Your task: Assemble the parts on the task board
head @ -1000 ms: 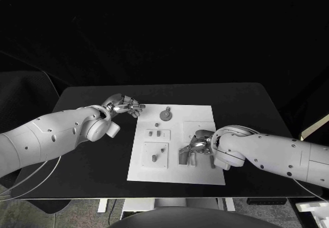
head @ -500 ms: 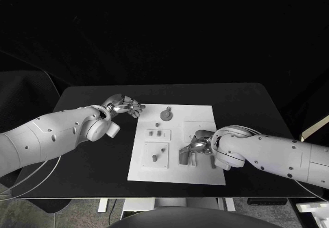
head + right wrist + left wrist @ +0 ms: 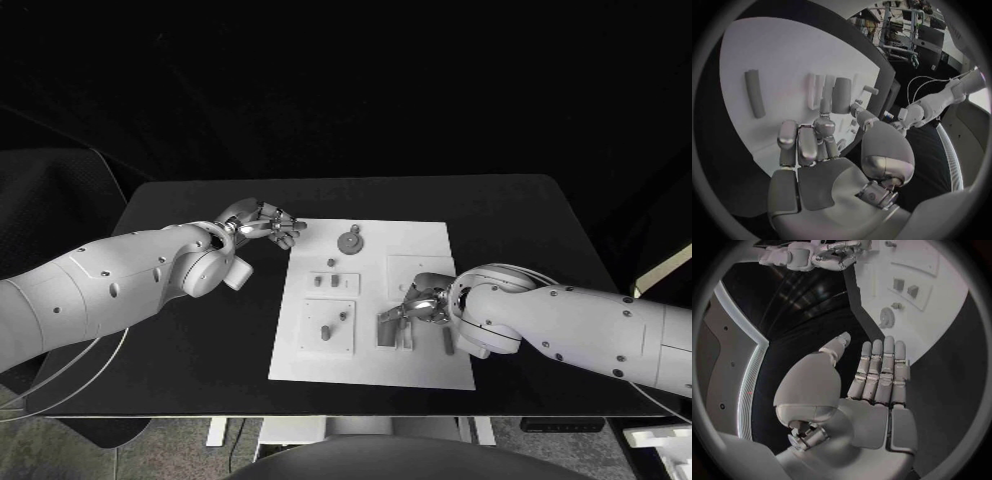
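The white board [image 3: 368,300] lies mid-table, the left hand [image 3: 261,221] hovering empty with fingers apart beside its far corner, the right hand [image 3: 420,300] curled over grey parts [image 3: 392,327], grip unclear.

A black table [image 3: 188,340] with rounded corners fills the middle of the head view against a dark backdrop, and beneath its near edge a pale floor [image 3: 173,440] shows, along with thin cables [image 3: 58,385] hanging at one side
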Tool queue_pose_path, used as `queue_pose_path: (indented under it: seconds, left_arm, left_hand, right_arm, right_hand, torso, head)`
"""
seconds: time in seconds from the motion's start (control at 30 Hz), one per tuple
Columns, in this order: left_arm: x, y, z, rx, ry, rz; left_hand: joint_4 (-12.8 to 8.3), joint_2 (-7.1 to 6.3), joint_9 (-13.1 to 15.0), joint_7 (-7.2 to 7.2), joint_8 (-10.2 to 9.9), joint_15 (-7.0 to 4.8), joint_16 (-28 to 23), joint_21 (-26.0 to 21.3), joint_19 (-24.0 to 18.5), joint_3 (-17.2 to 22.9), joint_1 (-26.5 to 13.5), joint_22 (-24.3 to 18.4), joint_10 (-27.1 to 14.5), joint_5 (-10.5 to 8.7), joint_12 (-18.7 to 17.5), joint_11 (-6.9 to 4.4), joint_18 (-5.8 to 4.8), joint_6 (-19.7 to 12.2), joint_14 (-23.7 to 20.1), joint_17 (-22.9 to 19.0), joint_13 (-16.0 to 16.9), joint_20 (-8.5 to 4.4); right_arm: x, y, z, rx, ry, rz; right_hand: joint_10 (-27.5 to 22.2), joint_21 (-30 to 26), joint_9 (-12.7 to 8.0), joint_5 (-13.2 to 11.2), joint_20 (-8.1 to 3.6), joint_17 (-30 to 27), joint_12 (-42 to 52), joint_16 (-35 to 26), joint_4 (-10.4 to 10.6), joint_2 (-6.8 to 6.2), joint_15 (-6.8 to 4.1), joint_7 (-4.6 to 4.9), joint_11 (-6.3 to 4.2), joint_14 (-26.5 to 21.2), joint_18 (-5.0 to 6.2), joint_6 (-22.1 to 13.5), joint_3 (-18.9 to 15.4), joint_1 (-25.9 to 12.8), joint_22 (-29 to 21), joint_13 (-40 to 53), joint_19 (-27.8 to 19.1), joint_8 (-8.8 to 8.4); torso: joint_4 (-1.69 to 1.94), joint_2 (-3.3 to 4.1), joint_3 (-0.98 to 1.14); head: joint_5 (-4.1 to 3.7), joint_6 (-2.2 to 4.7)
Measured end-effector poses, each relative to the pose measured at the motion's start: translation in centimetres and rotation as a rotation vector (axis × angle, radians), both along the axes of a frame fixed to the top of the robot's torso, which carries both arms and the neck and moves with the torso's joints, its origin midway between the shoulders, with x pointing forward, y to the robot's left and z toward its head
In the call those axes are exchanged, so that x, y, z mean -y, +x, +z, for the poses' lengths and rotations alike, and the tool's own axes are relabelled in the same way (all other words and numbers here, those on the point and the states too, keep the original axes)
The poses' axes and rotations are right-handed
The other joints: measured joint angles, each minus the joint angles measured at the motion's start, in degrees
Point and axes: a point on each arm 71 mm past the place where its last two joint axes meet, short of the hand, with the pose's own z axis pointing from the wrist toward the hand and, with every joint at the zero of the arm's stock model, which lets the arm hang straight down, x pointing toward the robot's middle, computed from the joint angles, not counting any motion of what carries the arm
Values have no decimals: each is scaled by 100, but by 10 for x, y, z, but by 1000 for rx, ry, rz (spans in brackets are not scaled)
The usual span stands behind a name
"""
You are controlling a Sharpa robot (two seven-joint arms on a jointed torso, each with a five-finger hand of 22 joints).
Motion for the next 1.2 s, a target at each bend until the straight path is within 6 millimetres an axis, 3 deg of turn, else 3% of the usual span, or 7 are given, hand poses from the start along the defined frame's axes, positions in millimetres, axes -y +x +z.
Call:
queue_pose_path:
  seconds: [0.43, 0.53, 1.2]
  left_arm:
    - [0, 0, -1, -7, 2, -2]
    - [0, 0, -1, -8, 2, -2]
    - [0, 0, -1, -12, 3, -4]
  left_hand:
    - [0, 20, 0, 0, 0, 0, 0, -13, 0, 0, -20, 0, 0, 0, 0, 0, 0, 0, 0, 0, 0, 0]
    - [0, 16, -1, 0, 0, 0, 0, -22, 0, 0, -24, 0, 0, 0, 0, 0, 1, 0, 0, 0, 0, 0]
    - [15, -3, -1, 0, 0, 0, 0, -22, 0, -15, -43, 0, 0, 0, 0, 0, 0, 0, 0, 1, 0, 0]
  right_arm:
    - [-3, 2, 2, 28, -11, 9]
    - [-4, 3, 2, 33, -12, 12]
    - [-10, 7, 0, 27, -29, 37]
  right_hand:
    - [-9, 0, 5, 0, 1, 6, 0, 0, 49, -26, 3, -1, 9, 2, -1, 1, 15, -72, 1, 5, 0, 0]
    - [-9, 0, 11, 0, 2, 6, 0, 0, 87, -81, 4, -2, 9, 3, 0, 1, 9, -128, 5, 5, 0, 0]
    - [-9, 0, 17, 0, 12, 18, 0, 0, 29, -82, 15, -13, 10, 13, -1, 13, 66, -129, 12, 13, 11, 1]
  torso:
    - [1, 0, 1]
    - [1, 0, 1]
    - [1, 1, -6]
  head:
    - [-2, 4]
    - [-2, 4]
    - [-5, -20]
